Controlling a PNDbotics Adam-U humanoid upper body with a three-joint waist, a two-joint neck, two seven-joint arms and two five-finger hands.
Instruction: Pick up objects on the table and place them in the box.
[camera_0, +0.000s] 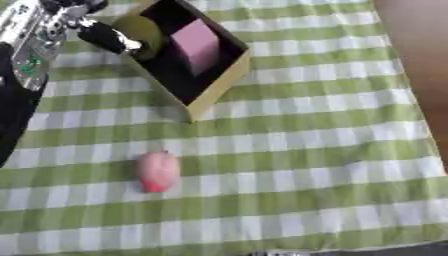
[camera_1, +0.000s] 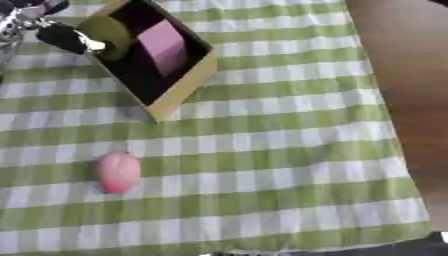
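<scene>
Reaching in from the upper left, the left hand (camera_0: 103, 35) hangs over the near-left rim of the box (camera_0: 217, 87), its dark fingers open beside an olive-green rounded object (camera_0: 143, 31) at that rim. There is one box, a shallow open carton with tan walls and a dark inside, lying askew on the green-and-white checked cloth (camera_0: 332, 150). Inside it lies one pink block (camera_0: 198, 46), pale and flat-sided, tilted against the floor of the box, just right of the green object. Outside the box there is one more thing: a pink egg-shaped object (camera_0: 157, 171), smooth, paler at its far end and redder at its near end, lying on the cloth well apart from the box, nearer than its near corner and somewhat left. The right hand shows in neither view. Bare brown table (camera_1: 411, 75) runs along right of the cloth.
</scene>
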